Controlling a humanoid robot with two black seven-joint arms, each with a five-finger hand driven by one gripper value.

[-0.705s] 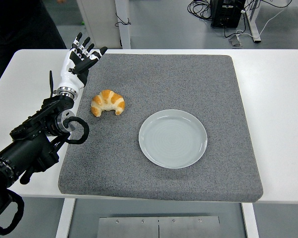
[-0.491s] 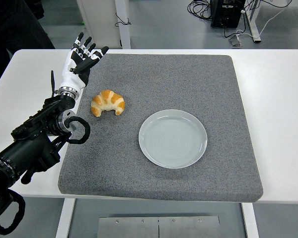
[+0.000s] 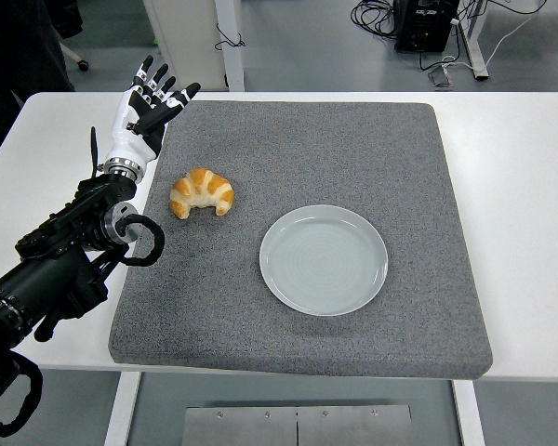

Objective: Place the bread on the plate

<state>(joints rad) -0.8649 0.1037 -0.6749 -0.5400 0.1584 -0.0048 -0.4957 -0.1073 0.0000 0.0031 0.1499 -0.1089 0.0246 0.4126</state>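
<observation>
While the white surface (image 3: pixel 521 186) carries a grey felt mat (image 3: pixel 298 158), the round pale-blue plate (image 3: pixel 324 259) sits empty; the golden croissant-shaped bread (image 3: pixel 202 192) lies left of it. The left robot hand (image 3: pixel 144 107), fingers spread and empty, stays almost still above the table.

There is one camera, the head view. It sits high up on the robot's side and looks forward and down. The tabletop (image 3: pixel 521 186) runs out of view left and right, near edge at the bottom, floor past the far edge.
</observation>
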